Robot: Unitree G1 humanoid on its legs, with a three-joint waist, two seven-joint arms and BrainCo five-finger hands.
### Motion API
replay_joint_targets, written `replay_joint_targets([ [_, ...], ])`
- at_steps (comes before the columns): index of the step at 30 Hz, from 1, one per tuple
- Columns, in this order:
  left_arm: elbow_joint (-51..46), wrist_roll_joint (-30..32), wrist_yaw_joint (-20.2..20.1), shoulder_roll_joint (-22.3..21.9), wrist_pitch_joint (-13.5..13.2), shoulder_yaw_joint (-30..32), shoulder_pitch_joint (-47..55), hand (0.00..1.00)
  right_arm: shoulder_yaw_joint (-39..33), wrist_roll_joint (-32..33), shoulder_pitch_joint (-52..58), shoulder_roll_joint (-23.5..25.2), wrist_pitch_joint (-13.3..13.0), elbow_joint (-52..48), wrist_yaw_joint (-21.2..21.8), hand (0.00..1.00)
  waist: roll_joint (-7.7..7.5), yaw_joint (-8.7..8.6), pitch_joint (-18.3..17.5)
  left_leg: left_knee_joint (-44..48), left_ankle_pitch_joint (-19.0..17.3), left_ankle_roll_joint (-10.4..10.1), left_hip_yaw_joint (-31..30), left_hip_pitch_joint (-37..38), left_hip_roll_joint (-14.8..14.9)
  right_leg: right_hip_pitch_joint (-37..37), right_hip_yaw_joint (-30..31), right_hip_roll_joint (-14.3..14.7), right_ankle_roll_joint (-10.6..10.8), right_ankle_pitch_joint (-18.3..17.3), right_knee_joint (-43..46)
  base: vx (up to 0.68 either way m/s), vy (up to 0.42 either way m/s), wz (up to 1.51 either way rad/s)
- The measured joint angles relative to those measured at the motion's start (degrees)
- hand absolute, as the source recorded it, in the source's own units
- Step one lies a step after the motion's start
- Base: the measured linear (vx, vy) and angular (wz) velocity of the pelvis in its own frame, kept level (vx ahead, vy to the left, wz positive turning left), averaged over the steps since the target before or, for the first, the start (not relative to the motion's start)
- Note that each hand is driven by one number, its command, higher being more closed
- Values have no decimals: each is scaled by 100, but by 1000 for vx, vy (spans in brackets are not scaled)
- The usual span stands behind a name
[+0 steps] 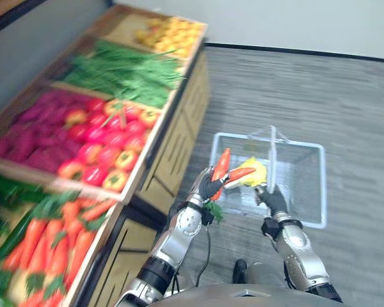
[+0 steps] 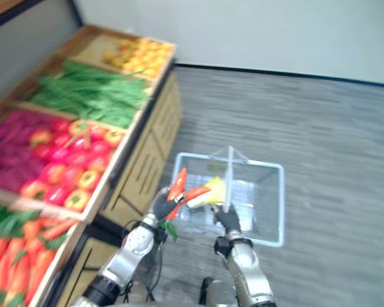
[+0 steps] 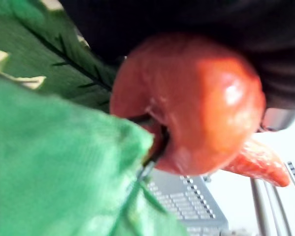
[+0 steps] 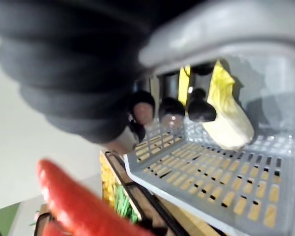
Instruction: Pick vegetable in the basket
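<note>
Grey striped carpet [image 1: 320, 96] runs to a white wall [image 1: 294, 19], and along the robot's left stands a wooden produce stand [image 1: 173, 147] with compartments of yellow fruit [image 1: 169, 32], green stalks [image 1: 125, 73], red tomatoes [image 1: 105, 144] and, nearest, heaped carrots [image 1: 51, 243]. Off its front edge is a clear plastic basket [image 1: 323, 185], the right hand [image 1: 274, 199] curled round its handle, a yellow vegetable [image 1: 255, 171] inside. The left hand [image 1: 208, 187] is clenched round two leafy carrots [image 1: 223, 163] over the basket's left rim.

Orange carrots [image 3: 187, 98] glossy and smooth, pale grey perforated plastic basket [image 1: 301, 179], brown wooden produce shelf [image 1: 179, 141], matt grey floor [image 1: 307, 89]
</note>
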Motion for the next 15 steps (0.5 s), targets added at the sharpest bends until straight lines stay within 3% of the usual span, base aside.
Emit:
replay_joint_targets([
  [1,0,4,44,-8,-15,47,10,100,51,5,-21,-60,4,-4,54,100,71,57,-56,-556,182,-189,-308,10,-61,-102,238,67,105,42,10,85,327,-209],
  [2,0,9,87,-32,-14,114,12,100,184,14,-94,-217,28,-40,102,100,333,67,-156,-1268,841,-299,-582,-22,59,-166,475,277,293,108,5,113,330,-162],
  [3,102,23,127,91,37,169,-88,100,292,18,-213,-171,172,6,143,100,155,-13,-170,-1156,930,-322,-268,53,5,-139,677,124,542,200,-86,142,300,-119],
  [6,116,59,198,220,55,176,-290,100,400,279,-180,-151,179,-469,331,100,-188,-101,-222,-1606,1055,-93,23,327,-317,-25,655,-296,660,259,-381,152,210,-37],
  [7,122,66,211,217,67,170,-319,0,425,339,-177,-150,180,-588,357,100,-217,-119,-240,-1680,1083,-58,54,360,-367,-13,654,-354,668,263,-411,105,167,-2],
  [10,301,96,290,213,103,120,-512,0,468,668,-163,-155,161,-1048,633,100,-260,-172,-277,-1859,1144,17,81,427,-494,16,615,-503,728,301,-515,67,98,1],
  [15,711,344,299,206,145,-134,-750,0,418,963,232,-166,39,-1319,992,100,-311,-229,-409,-2372,1379,-31,25,625,-487,35,459,-554,728,304,-579,24,-18,7],
])
